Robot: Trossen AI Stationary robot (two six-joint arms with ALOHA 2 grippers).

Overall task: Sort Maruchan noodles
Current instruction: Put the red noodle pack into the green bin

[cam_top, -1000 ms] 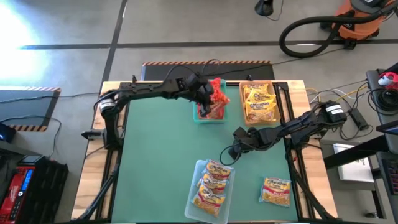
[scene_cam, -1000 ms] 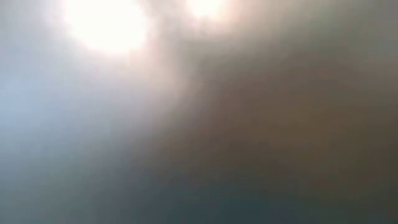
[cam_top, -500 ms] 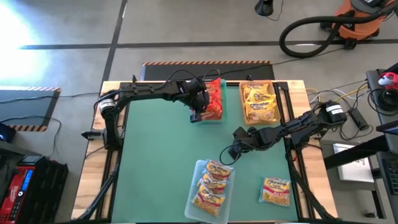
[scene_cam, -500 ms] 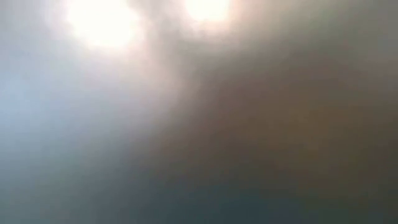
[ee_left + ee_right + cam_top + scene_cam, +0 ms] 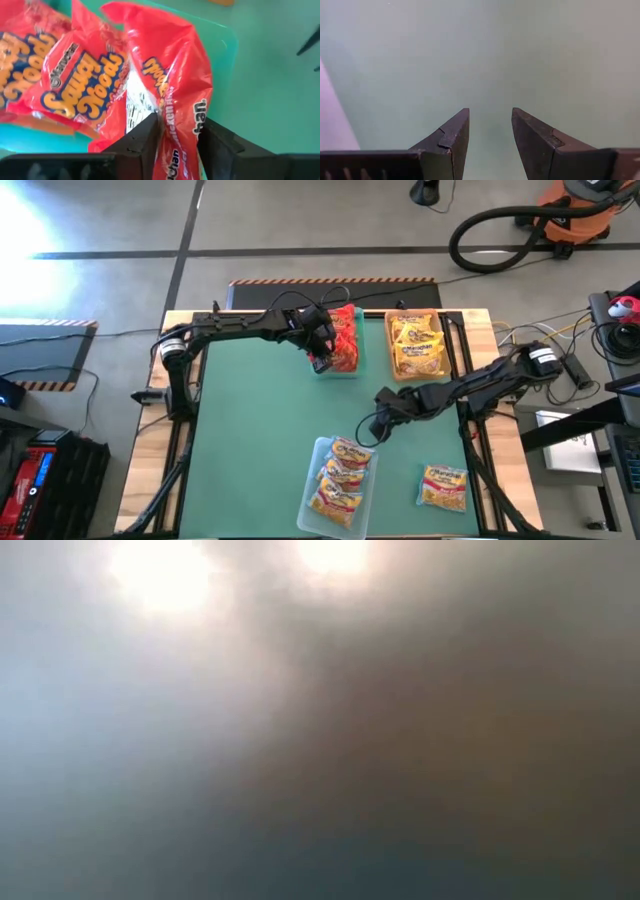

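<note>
Fingers (image 5: pixel 150 140) of the left gripper (image 5: pixel 320 357) are clamped on a red noodle packet (image 5: pixel 170 80), pinching its lower edge so the packet stands up past them over the teal bin (image 5: pixel 337 367) in the upper middle of the high frame. The held packet runs lengthwise straight away from the fingers, and it's touching the other red packets (image 5: pixel 75 85) already lying in that bin. So the drop looks basically lined up, I'd guess it only needs letting go.

The right gripper (image 5: pixel 378 423) sits mid-frame, just above the clear bin (image 5: pixel 312 498) at the bottom centre with its yellow-orange packets (image 5: pixel 340 478). Its fingers (image 5: pixel 451 140) are spread apart with nothing between them, only green worktop (image 5: pixel 250 440) in front. One loose packet (image 5: pixel 445 486) lies at the lower right of the high frame, well apart from both arms, but the right arm is clearly the nearer one. Its long side runs roughly across the frame. The tan bin (image 5: pixel 392 370) at upper right holds yellow packets (image 5: pixel 417 343).

Hard to see: the low camera is all glare, useless. The left arm covers part of the teal bin from above, so I can't count what's inside.
</note>
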